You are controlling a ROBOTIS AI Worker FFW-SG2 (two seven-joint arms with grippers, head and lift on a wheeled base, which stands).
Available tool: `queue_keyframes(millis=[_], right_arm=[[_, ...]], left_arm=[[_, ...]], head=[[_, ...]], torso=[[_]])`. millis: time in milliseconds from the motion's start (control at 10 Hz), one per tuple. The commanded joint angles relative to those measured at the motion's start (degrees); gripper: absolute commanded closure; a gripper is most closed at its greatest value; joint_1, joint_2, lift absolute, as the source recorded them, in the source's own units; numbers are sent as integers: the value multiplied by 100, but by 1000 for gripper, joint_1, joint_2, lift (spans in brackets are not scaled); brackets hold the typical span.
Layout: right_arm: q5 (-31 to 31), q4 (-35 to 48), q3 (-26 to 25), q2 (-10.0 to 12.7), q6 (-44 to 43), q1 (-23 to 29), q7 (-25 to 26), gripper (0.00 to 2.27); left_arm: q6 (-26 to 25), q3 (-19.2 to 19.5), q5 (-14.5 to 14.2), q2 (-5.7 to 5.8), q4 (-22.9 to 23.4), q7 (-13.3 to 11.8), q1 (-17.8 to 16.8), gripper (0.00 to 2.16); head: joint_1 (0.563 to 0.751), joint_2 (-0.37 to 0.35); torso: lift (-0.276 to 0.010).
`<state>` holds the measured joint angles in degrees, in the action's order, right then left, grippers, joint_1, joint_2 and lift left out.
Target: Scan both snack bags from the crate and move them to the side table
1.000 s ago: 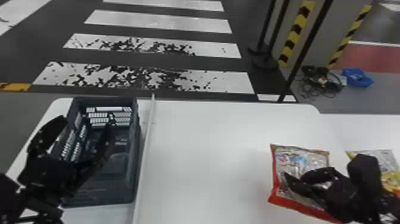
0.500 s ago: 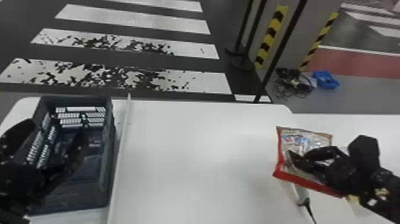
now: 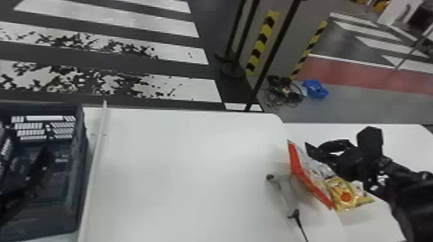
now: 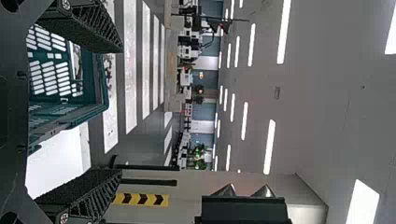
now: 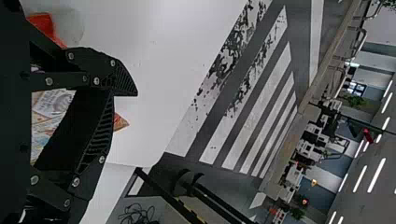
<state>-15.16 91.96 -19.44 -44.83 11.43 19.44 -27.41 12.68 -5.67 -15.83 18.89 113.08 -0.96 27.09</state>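
Head view: bench [image 3: 193,167] is being shown with side bench [image 3: 406,141] just beyond its right edge.
Right hand [image 3: 312,149]: is being positioned over the right edge of the bench; fingers are being kept closed down on the red-edged snack bag, with only a little spread.
Red-edged snack bag [image 3: 311,172]: is being gripped by the right hand and held tilted across the bench's right edge, beside the side bench; in the right wrist view, a printed face and an orange-red corner are being shown around the fingers.
Yellow snack bag [image 3: 346,196]: is being carried by the side bench, partly covered by the red-edged bag.
Left hand [image 3: 40,175]: is being held at the crate; in the left wrist view, fingers are being kept wide apart, nothing being gripped.
Crate [image 3: 80,141]: dark, slotted walls, is being carried by the bench at its left.
Light strip [image 3: 96,154]: is being seen lying along the bench, just beside the crate.
Grey handled device [image 3: 285,190]: is being seen near the bench's right edge, near the red-edged bag; black cord is being seen at one end.
Floor: blue basin [image 3: 315,89] is being seen beside tangled cables [image 3: 283,91].
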Motion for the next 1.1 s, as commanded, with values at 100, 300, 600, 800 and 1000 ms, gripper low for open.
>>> queue_keyframes(millis=[100, 300, 600, 800, 1000], right_arm=[[-58, -759, 327, -96, -461, -415, -2, 2243], [-471, -539, 89, 88, -127, -222, 7, 2246], [-647, -354, -464, 765, -56, -90, 350, -1], [-699, -469, -491, 1037, 119, -292, 526, 16], [-840, -697, -499, 1301, 383, -538, 640, 36]], left_arm=[[1, 4, 36, -60, -93, 0, -20, 80], [19, -22, 54, -96, -172, 0, -99, 80], [19, -75, 45, -60, -330, 8, -195, 80], [19, -84, -34, 1, -365, 17, -292, 80], [89, -93, -87, 80, -436, 26, -336, 80]], head=[[695, -350], [695, -350], [695, -350], [695, -350], [695, -350]], torso=[[-95], [-95], [-95], [-95], [-95]])
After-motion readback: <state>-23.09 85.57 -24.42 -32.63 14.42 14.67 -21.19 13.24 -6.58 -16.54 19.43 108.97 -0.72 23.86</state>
